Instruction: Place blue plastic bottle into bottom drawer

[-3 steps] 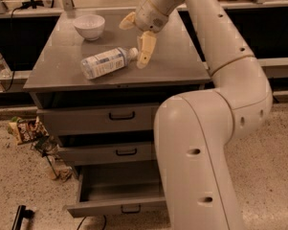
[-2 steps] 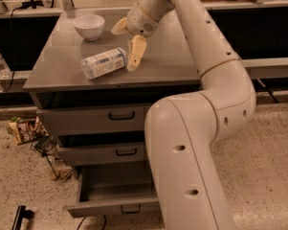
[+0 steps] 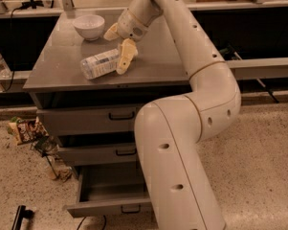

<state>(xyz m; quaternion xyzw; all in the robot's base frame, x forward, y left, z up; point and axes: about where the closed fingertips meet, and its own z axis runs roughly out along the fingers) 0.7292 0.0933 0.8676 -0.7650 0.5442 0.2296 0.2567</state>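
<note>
The blue plastic bottle (image 3: pixel 99 63) lies on its side on the grey cabinet top (image 3: pixel 158 56), with its cap end pointing right. My gripper (image 3: pixel 117 46) is open just over the cap end. One cream finger (image 3: pixel 126 56) hangs down in front of the cap and the other finger (image 3: pixel 111 32) is behind the bottle. The cap is hidden behind the front finger. The bottom drawer (image 3: pixel 110 206) is pulled open at the base of the cabinet, and my arm covers its right part.
A white bowl (image 3: pixel 89 26) stands at the back left of the cabinet top. The two upper drawers (image 3: pixel 91 119) are closed. Snack wrappers (image 3: pixel 24 129) lie on the floor at the left. A clear bottle (image 3: pixel 0 63) stands on the left ledge.
My gripper has moved left along the cabinet top and now straddles the bottle's cap end. The bottle has not moved.
</note>
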